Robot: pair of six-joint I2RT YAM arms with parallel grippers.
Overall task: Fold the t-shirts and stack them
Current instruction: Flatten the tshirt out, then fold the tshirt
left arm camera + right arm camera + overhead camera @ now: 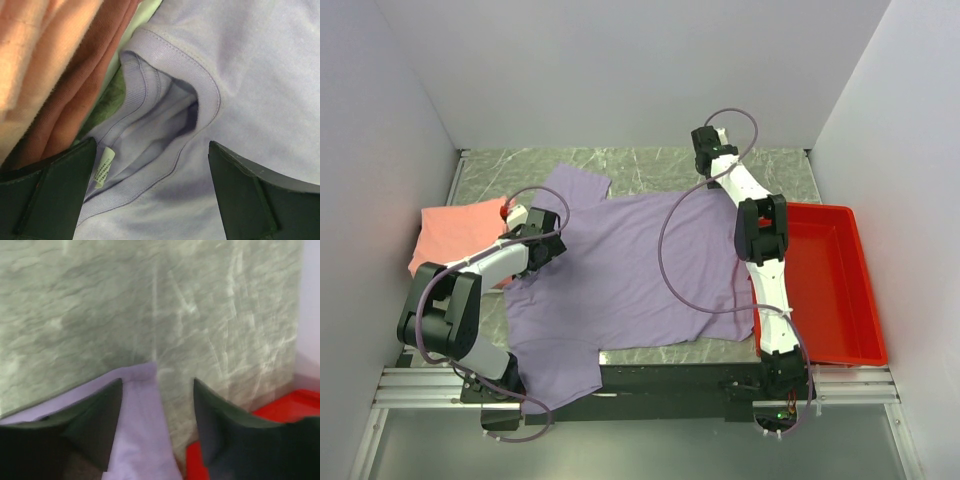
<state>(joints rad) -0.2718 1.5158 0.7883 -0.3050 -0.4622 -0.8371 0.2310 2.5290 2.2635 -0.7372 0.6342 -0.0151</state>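
Lavender cotton is lying spread flat on the veined stone-look tabletop [150, 300]: the lavender t-shirt [630, 270], neck toward my left side. I am hovering my left gripper [152, 145], fingers spread wide, over its ribbed collar [205, 95], just beside the folded salmon-pink t-shirt [455, 225] and the darker red t-shirt [95, 70]. My right gripper [157, 382] is standing parted over the far hem corner, pinching nothing, near the red tray [830, 280]. I am judging that a clean fold needs both pinches low and level, so the limp knit is not bunching. The collar is looking double-stitched, with a small white label [103, 167] inside.
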